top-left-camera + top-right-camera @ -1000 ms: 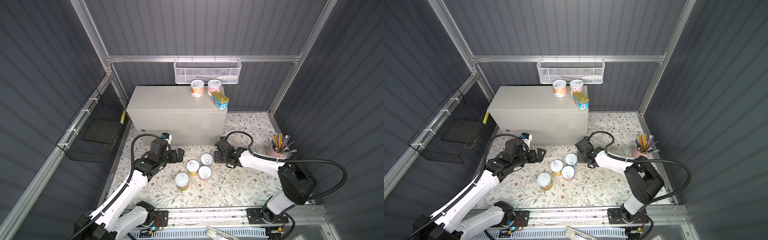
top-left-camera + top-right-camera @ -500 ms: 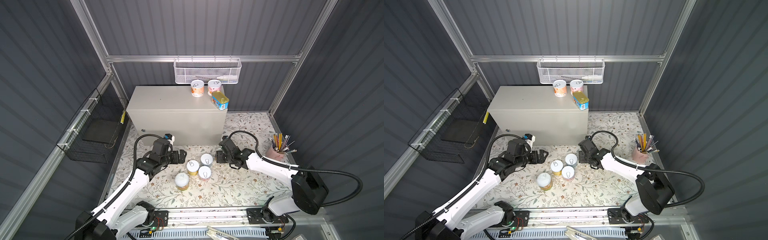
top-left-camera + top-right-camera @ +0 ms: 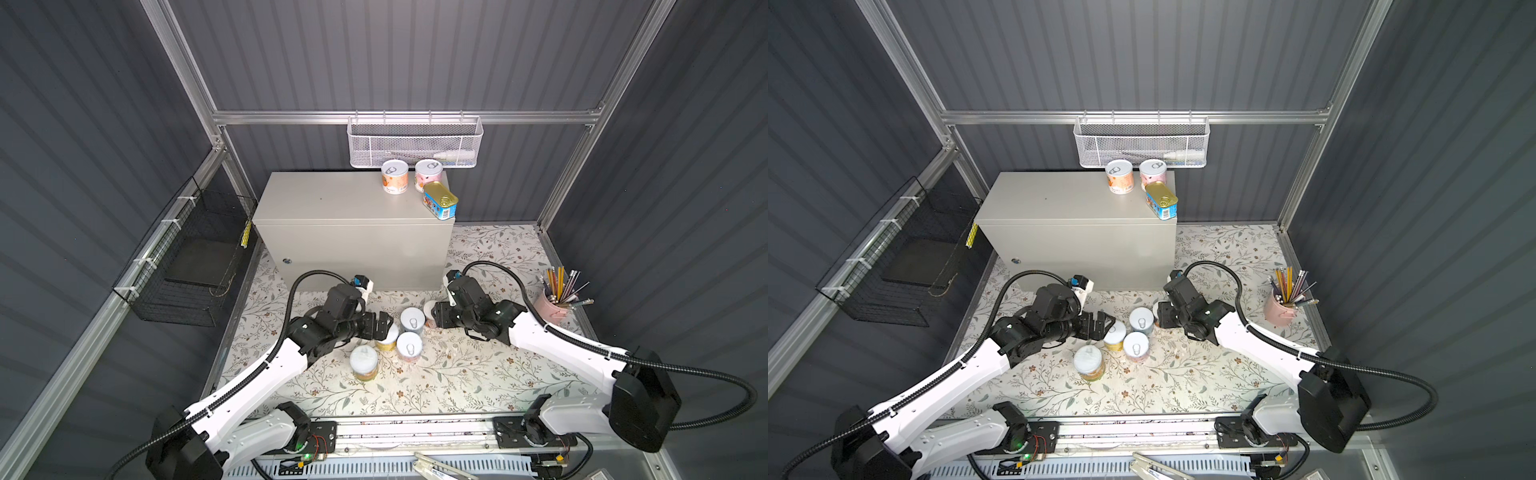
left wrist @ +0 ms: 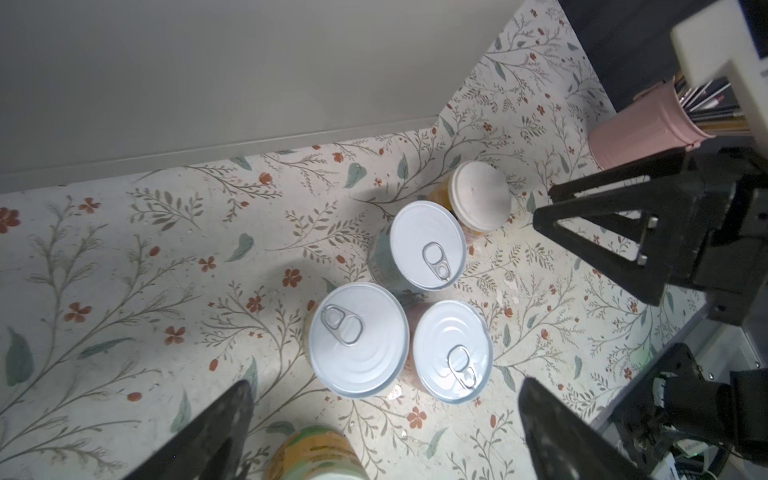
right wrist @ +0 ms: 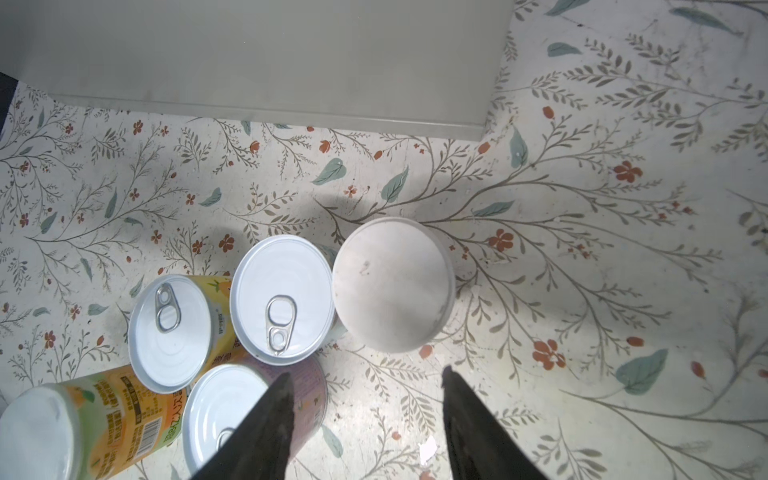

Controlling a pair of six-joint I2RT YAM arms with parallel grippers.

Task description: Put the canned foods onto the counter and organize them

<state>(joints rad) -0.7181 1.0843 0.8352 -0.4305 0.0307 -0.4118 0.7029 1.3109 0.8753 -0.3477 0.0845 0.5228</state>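
On floral mat (image 3: 478,374) before desk (image 3: 332,199): right end effector (image 5: 365,372) has risen near white-lidded can (image 5: 392,284), jaws narrowed but apart, empty; left end effector (image 4: 385,384) wide open, empty. Grasp looks imminent.

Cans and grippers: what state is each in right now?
Orange can, pink can, blue tin: standing on counter.
Five mat cans: upright, none gripped.
Left gripper: wide open, empty.
Right gripper: jaws apart, empty; white-lid can just ahead.
Pencil cup: upright.
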